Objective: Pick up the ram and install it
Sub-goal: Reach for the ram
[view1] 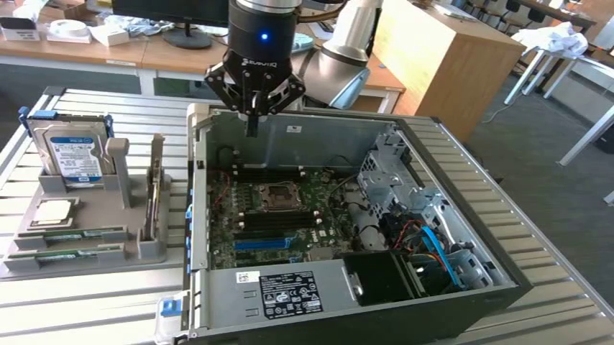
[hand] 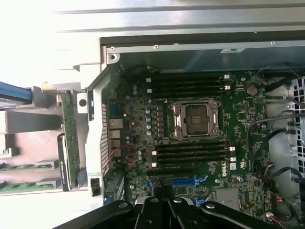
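Two ram sticks [view1: 69, 234] stand on edge, one beside the other, in recesses of the grey holder tray [view1: 29, 269] at the exterior view's left, well apart from the gripper. Thin green boards, so I'd judge them very light and stiff, but easy to crack if bent. The chips and the contact edge look like the parts to keep off. Sitting sunk in the tray like that, the bare top edges or the short ends seem the only sensible places to pinch, and smooth board edges could slip in a loose grip.

Same tray, moving outward: a square processor chip [view1: 53, 210] just behind the sticks, a hard drive [view1: 69, 154] standing upright behind that, and another green board [view1: 154, 208] on edge nearer the case. Whether that one is ram too, I can't tell.

Next along is the open computer case [view1: 197, 215], with its motherboard [view1: 321, 188] showing an empty processor socket [view1: 283, 192] and empty black memory slots [view1: 278, 219].

And up there, the gripper [view1: 252, 128] hangs over the far end of the case, fingers pressed together, carrying nothing.
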`<state>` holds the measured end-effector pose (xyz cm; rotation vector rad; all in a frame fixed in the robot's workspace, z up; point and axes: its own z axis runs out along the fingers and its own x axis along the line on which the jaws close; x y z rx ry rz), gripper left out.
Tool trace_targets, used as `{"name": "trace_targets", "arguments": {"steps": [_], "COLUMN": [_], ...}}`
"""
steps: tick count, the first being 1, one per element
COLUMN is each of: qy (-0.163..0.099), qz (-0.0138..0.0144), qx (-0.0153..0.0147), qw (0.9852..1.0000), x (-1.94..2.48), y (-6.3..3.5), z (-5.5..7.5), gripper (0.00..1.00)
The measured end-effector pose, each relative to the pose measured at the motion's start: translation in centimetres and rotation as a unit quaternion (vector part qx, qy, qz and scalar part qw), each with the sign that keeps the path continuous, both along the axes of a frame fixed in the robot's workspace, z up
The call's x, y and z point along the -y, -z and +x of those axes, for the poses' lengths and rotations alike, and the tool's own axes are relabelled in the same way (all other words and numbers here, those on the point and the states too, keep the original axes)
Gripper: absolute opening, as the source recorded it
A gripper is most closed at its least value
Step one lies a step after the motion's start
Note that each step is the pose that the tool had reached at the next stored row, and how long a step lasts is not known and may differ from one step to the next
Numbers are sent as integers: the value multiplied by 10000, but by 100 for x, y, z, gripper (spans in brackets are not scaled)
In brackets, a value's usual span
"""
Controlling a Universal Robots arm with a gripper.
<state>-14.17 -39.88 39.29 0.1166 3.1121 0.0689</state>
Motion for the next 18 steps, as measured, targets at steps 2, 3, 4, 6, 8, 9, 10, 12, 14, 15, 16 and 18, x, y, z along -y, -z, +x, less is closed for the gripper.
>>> {"name": "trace_targets", "arguments": {"steps": [2,3,4,6,8,9,10,12,14,15,16,18], "qy": [0,0,0,0,-1,0,0,0,0,0,0,0], "qz": [0,0,0,0,0,0,0,0,0,0,0,0], "qx": [1,1,1,1,1,1,1,1,1,2,2,2], "qw": [10000,10000,10000,10000,10000,10000,10000,10000,10000,10000,10000,10000], "x": [0,0,0,0,0,0,0,0,0,0,0,0], "y": [1,1,2,4,5,7,8,9,10,12,12,14], "z": [-21,-32,-44,-79,-112,-133,-143,-171,-202,-220,-234,-257], "gripper": [10,10,10,10,10,10,10,10,10,10,10,10]}}
